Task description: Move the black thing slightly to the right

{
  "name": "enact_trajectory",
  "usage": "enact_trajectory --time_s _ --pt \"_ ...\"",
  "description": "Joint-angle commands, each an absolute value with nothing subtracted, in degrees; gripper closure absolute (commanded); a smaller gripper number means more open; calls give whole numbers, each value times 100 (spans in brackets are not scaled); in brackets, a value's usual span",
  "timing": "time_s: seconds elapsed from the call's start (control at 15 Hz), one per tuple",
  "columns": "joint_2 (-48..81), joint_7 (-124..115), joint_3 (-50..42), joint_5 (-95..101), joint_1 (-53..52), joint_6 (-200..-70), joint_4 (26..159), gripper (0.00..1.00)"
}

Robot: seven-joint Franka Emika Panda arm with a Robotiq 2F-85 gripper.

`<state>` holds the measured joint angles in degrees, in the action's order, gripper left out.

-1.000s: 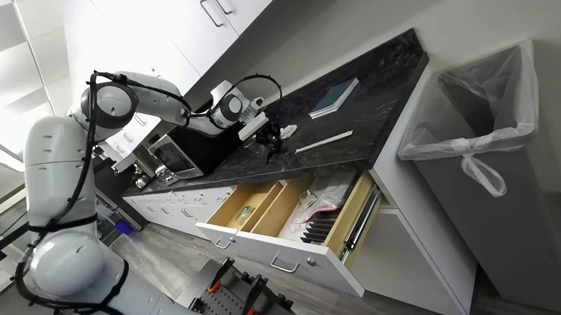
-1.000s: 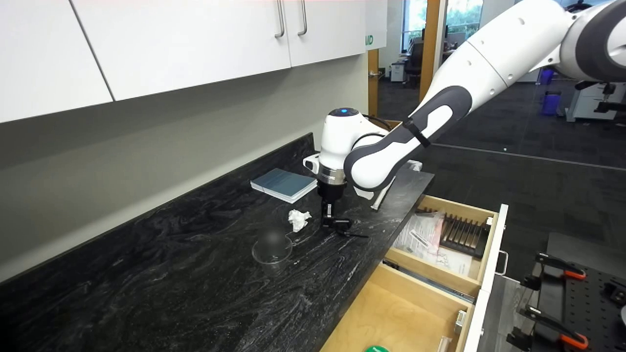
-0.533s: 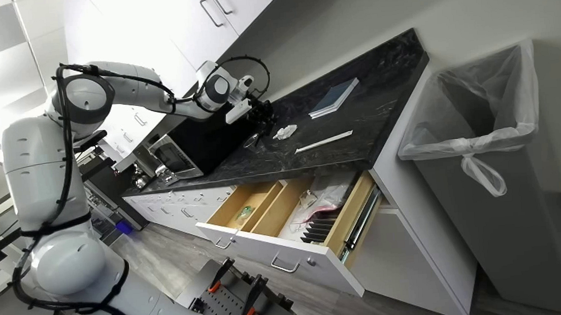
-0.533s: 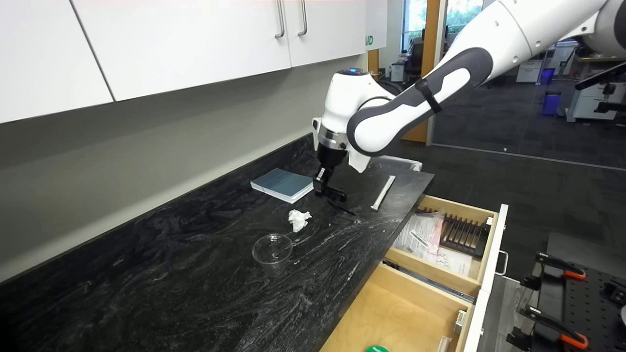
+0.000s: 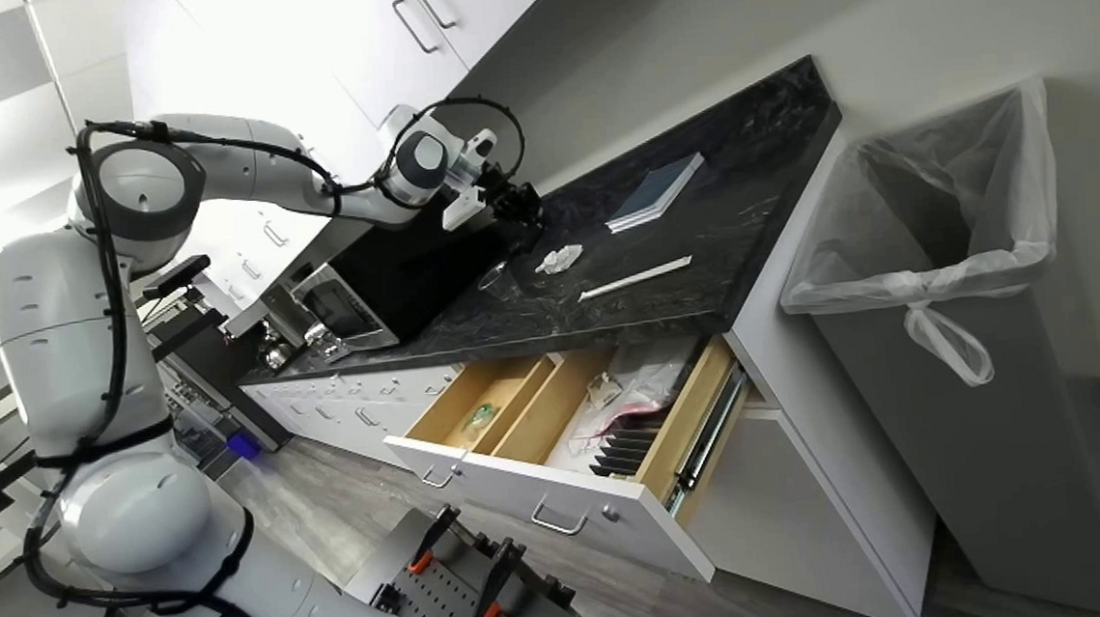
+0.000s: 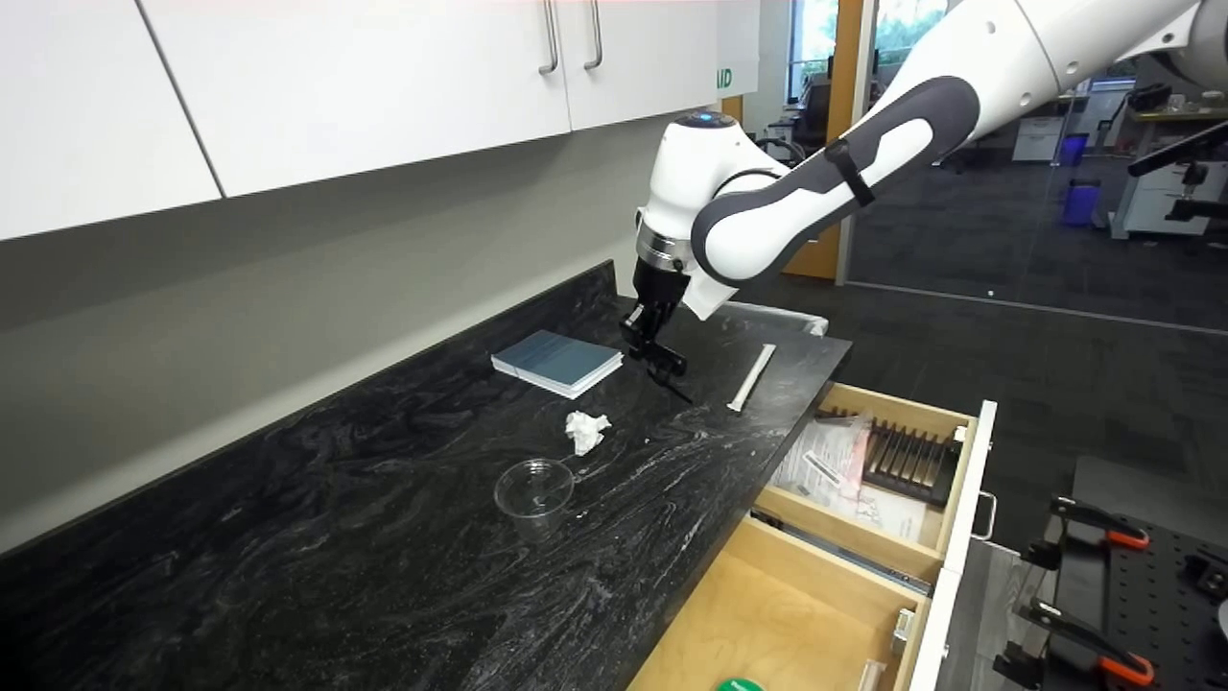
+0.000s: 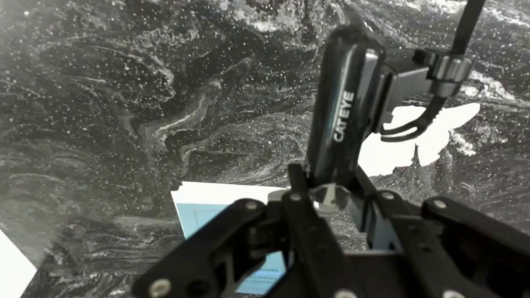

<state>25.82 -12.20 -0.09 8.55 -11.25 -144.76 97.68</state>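
The black thing is a bike light [image 7: 341, 103] with CATEYE lettering, a bracket and a dangling strap [image 7: 466, 29]. My gripper [image 7: 330, 182] is shut on its near end, with one finger on each side and the clear lens between the fingers. In an exterior view the gripper [image 6: 645, 331] holds the light [image 6: 665, 361] above the dark countertop, near the notebooks, with its strap hanging down. In an exterior view the gripper [image 5: 516, 204] is also raised over the counter; the light is hard to make out there against the dark background.
Blue notebooks [image 6: 558, 362] lie near the wall. A crumpled white paper [image 6: 586, 433], a clear cup [image 6: 534, 489] and a white wrapped stick [image 6: 752, 377] are on the countertop [image 6: 403, 576]. Open drawers [image 6: 767, 605] stick out below the front edge. A bin [image 5: 1003, 412] stands beside the counter.
My gripper has risen with the light still in it and moved away from the cup, toward the notebooks' end of the counter. The cup, paper and notebooks have not moved.
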Motion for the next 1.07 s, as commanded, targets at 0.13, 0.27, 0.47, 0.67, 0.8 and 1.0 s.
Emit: enact_trajectory --time_s 0.13,0.27,0.47,0.67,0.8,1.0 --pt "3130 -1696 -98 -47 -618 -14315 8967 93" --pt "3353 -1853 -186 -334 -430 -14225 8669 93" --pt "3757 -2452 -483 -459 -346 -14139 8220 93" --pt "4212 -3199 -763 -506 -355 -13952 7850 93" --pt "4390 -3602 -837 -572 -353 -13811 7745 93" --pt "4451 -3926 -796 -644 -310 -13825 7778 80"
